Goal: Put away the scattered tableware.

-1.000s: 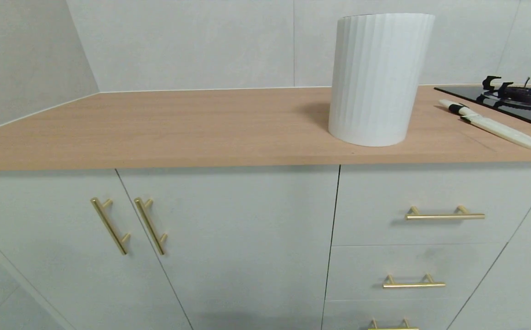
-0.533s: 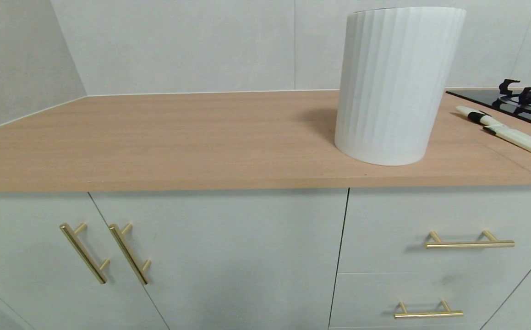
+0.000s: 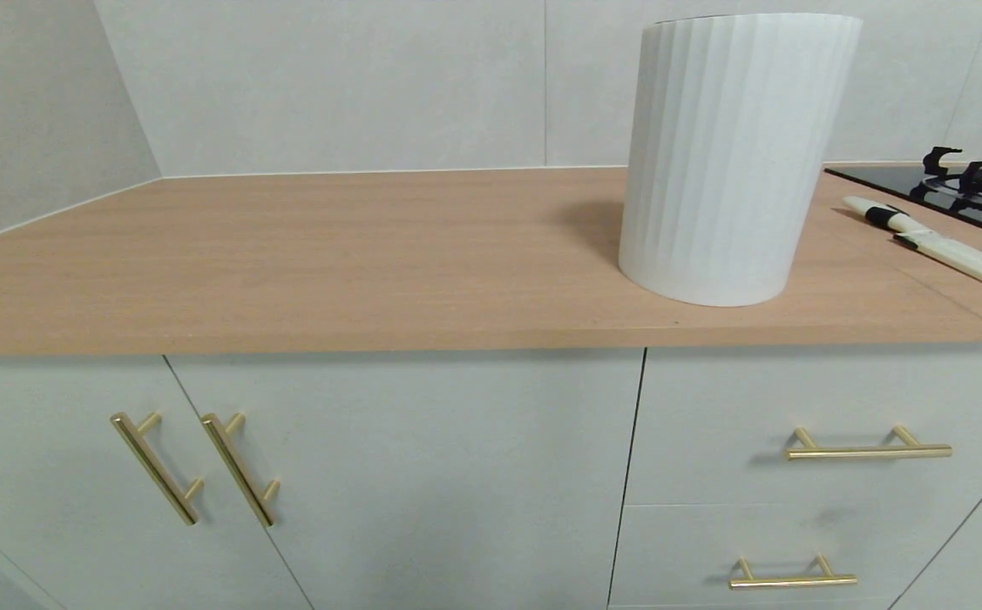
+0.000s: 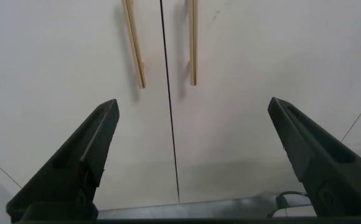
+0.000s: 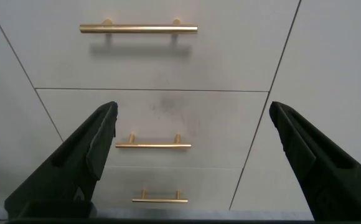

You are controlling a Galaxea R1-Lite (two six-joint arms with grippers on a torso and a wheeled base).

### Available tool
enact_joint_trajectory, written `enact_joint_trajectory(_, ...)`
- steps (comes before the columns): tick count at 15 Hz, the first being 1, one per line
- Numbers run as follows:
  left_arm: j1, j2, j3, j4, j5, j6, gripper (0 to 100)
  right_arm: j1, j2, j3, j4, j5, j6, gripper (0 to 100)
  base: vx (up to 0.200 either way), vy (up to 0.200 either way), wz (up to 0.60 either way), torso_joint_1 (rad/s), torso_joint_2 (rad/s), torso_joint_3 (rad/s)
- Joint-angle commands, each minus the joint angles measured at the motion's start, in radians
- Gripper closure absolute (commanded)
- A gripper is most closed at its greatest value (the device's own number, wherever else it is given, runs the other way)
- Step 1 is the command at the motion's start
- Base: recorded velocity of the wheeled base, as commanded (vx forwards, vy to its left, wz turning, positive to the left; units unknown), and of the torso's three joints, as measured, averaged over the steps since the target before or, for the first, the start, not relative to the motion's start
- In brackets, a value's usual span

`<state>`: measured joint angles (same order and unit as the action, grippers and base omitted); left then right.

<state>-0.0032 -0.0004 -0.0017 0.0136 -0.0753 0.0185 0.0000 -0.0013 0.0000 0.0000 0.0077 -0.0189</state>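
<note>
Wooden counter (image 3: pixel 287 254): a tall white ribbed holder (image 3: pixel 728 161) stands upright near the front edge, its inside hidden. A knife (image 3: pixel 957 256) lies flat to its right, beside the hob (image 3: pixel 965 182). My left gripper (image 4: pixel 193 106) faces cupboard doors (image 4: pixel 243 93) and my right gripper (image 5: pixel 193 109) faces drawers (image 5: pixel 168 118), both with jaws apart.

Wooden countertop (image 3: pixel 287 254), white cabinets (image 3: pixel 414 474), pale tiled wall (image 3: pixel 330 76).
</note>
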Motion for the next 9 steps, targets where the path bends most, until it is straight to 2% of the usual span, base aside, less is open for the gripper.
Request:
enact_joint_trajectory(1,0.000,0.000,0.000,0.000,0.000,0.000,0,0.002,0.001,0.000,0.000,0.000,-0.001,0,0.000,-0.200,0.00,0.002,0.01,-0.007)
enact_joint_trajectory(6,0.000,0.000,0.000,0.000,0.000,0.000,0,0.000,0.001,0.000,0.000,0.000,0.001,0,0.000,-0.200,0.00,0.000,0.00,0.000)
enact_joint_trajectory(9,0.000,0.000,0.000,0.000,0.000,0.000,0,0.002,0.001,0.000,0.000,0.000,0.001,0,0.000,0.000,0.00,0.000,0.00,0.000)
